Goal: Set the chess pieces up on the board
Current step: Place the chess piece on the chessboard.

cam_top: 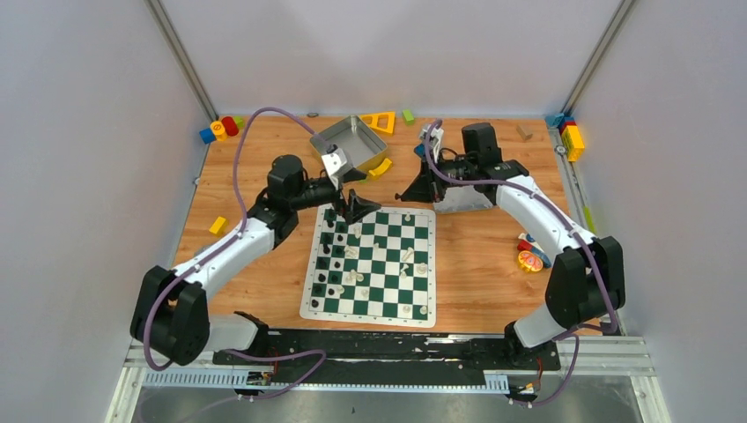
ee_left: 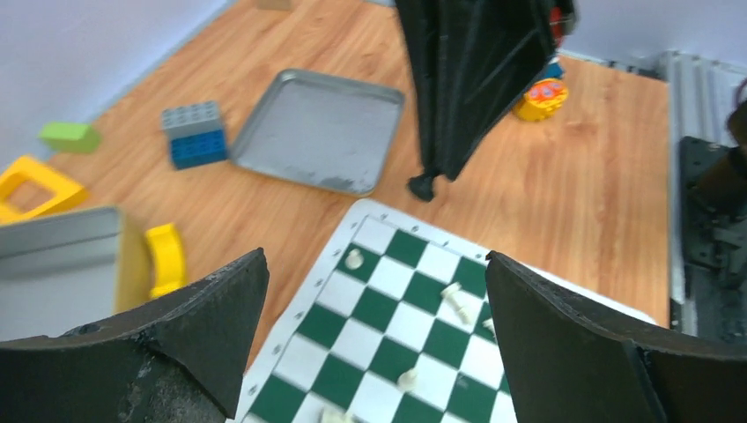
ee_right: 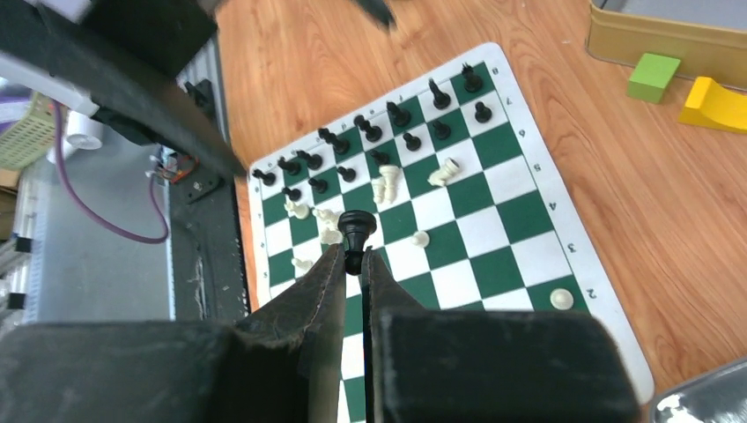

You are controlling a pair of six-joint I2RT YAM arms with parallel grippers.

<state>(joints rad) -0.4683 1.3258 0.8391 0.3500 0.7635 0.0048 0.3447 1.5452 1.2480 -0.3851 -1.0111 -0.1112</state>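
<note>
Surface: wood-grain table (cam_top: 493, 282) between pale walls. The board (cam_top: 366, 317) lies mid-table toward the near edge, and toy blocks (cam_top: 571, 137) sit at the far corners.
Right gripper (ee_right: 354, 256): clenched on a black pawn (ee_right: 355, 225), whose base shows beyond the fingertips.
Pawn position: held aloft near the board's far edge, touching nothing.
Left gripper (ee_left: 374, 257): jaws spread and empty, hovering over the board's far-left corner.
Pieces: the black pieces (ee_right: 396, 115) stand in two files on the board's left side. The cream pieces (ee_right: 388, 185) are scattered mid-board, some toppled.
Step in hand: we judge this to be the carry of a black pawn to the black ranks.
Next move: it calls for travel leftward and a lowering onto a vacant pawn square. The pawn must land upright, clear of its neighbours and of the left gripper.
Right arm: it reaches from the near-right corner toward the far edge, with the wrist bent back over a grey tray (ee_left: 317, 132).
Left arm: it is extended from the near-left corner.
</note>
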